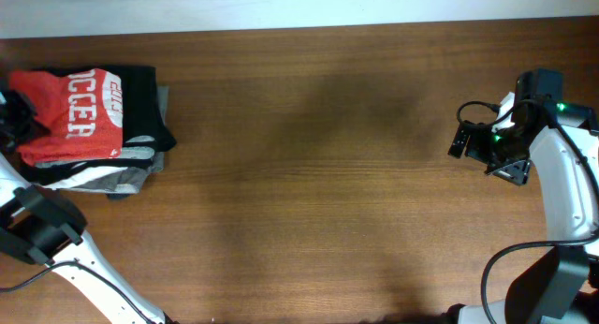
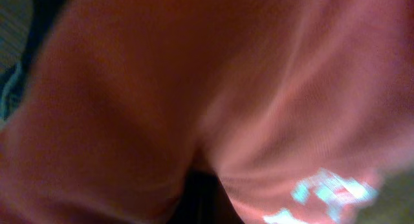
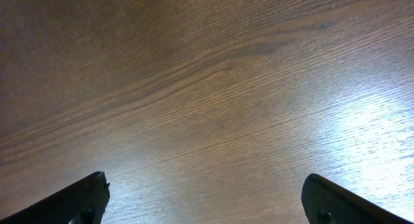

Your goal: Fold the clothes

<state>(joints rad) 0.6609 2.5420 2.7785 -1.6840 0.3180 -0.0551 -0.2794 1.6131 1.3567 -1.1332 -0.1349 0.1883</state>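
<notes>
Clamped shut on the edge of the orange-red white-lettered T-shirt, the left gripper should soon release it on the folded black-and-grey cloth pile beneath, while the right gripper, well apart from the shirt, stands wide.

White arms, black cables, black right hand, green light

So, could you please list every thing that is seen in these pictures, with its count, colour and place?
T-shirt: one, orange-red with white lettering, top of the pile at the table's left end
black garment: one, black, under the T-shirt, showing on its right
grey and white garments: count unclear, grey and white, bottom of the pile
table: one, brown wood, under everything
left gripper: one, black, apparently shut on the T-shirt's left edge
right gripper: one, black, open over bare wood at the right
</notes>
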